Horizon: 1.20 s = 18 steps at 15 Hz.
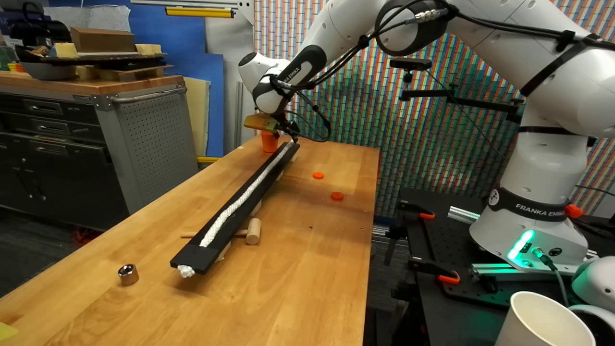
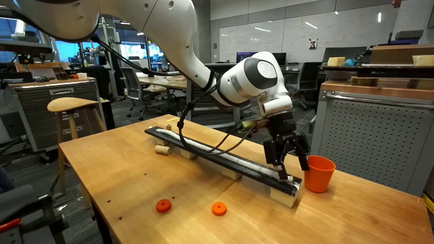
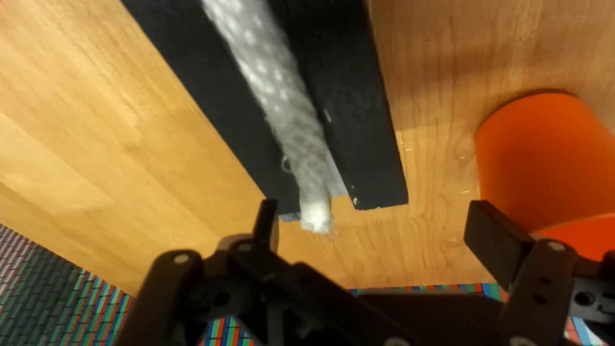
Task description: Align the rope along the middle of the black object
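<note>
Note tool (image 3: pixel 375 216) spread wide, gripping nothing, w/ black fingers (image 3: pixel 265 228) well apart. Find long white braided rope (image 3: pixel 276 89) just ahead of tool, lying along long straight matte-black bar (image 3: pixel 355 110) & running away from tool, w/ frayed loose end (image 3: pixel 316 221), in wrist view, slightly past bar's tip & btwn fingers, nearer the one opp. the tapered orange plastic-looking cup (image 3: pixel 543 158). Also note grey strip (image 3: pixel 338 175) in bar's end notch on rope's cup side only.

Take step in hand as prob. centring of this nr stretch; so aim for small nudge toward cup-side finger. First shift tool clear of cup & ctr over rope (can't say re finger-cup contact). Turn tool to straddle rope, closing square to bar. Narrow fingers partway before lowering; pinch lightly, lift a touch, set on midline, release straight up. Don't bear down or shove bar: propped off pale wooden desk (image 3: pixel 144 144) on cream rectangular wooden blocks (image 2: pixel 283 198), so prob. easy to slide. Then, if needed, tug gently lengthwise to take out mild waves in rope (image 1: pixel 236 205) farther from tool, seen in an exterior view; but not hard, for risk of dragging rest out of line.
</note>
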Available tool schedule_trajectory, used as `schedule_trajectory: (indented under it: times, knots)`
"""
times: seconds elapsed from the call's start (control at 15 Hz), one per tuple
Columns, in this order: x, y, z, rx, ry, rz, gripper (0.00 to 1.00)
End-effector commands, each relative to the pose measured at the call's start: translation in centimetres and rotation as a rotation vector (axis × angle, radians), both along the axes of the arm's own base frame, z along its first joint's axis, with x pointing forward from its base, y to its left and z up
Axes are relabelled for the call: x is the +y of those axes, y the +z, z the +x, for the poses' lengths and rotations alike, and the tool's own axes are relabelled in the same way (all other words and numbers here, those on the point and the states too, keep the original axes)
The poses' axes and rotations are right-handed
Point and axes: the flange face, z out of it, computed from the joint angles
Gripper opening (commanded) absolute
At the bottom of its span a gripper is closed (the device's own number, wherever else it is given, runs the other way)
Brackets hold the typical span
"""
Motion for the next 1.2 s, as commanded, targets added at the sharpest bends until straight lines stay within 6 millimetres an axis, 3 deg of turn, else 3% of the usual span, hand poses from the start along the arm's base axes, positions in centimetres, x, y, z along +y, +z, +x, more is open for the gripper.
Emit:
schedule_trajectory:
  times: [0.0, 0.27, 0.6, 0.87, 1.13]
  knots:
    - [0.9, 2.6, 0.8, -0.013, 0.086, -0.002, 1.00]
    - [4.2, 5.8, 1.6, 0.017, 0.296, 0.064, 1.00]
    - [9.7, 10.2, 1.4, 0.026, 0.560, 0.119, 1.00]
    - [13.4, 12.2, -0.5, 0.053, 0.764, 0.166, 1.00]
    - [16.2, 13.9, -3.7, 0.069, 0.953, 0.229, 1.00]
